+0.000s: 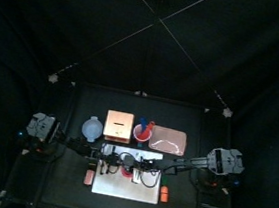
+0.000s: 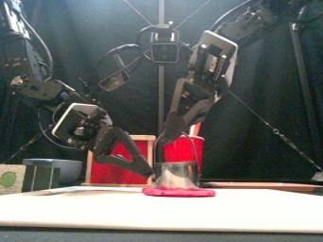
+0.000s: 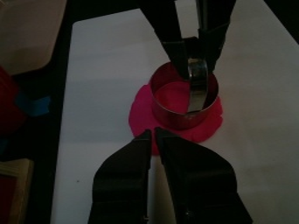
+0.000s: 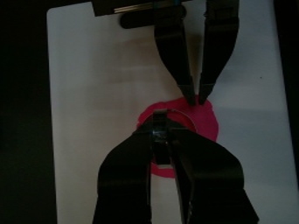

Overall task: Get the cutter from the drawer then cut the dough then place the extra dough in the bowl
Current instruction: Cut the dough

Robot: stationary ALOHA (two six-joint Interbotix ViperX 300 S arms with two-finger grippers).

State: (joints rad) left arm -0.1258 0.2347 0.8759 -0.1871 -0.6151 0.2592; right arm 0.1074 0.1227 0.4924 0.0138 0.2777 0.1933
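A round metal cutter (image 2: 177, 175) stands on a flat pink dough disc (image 2: 178, 192) on the white cutting board (image 2: 151, 210). My right gripper (image 2: 178, 157) comes down from above and is shut on the cutter's strap handle (image 3: 194, 65). In the left wrist view the cutter (image 3: 179, 90) sits inside the dough (image 3: 176, 122), with pink showing at its near edge and sides. My left gripper (image 3: 156, 138) is low at the dough's rim with its jaws together; whether they pinch dough I cannot tell. In the right wrist view my right gripper (image 4: 165, 140) hides most of the cutter.
Behind the board stand the wooden box (image 1: 118, 125) with its red drawer front (image 2: 120, 165), the blue-grey bowl (image 1: 90, 128) at the left, and a red cup (image 2: 186, 149) beside the pink tray (image 1: 174, 134). Bare white board (image 4: 93, 105) lies around the dough.
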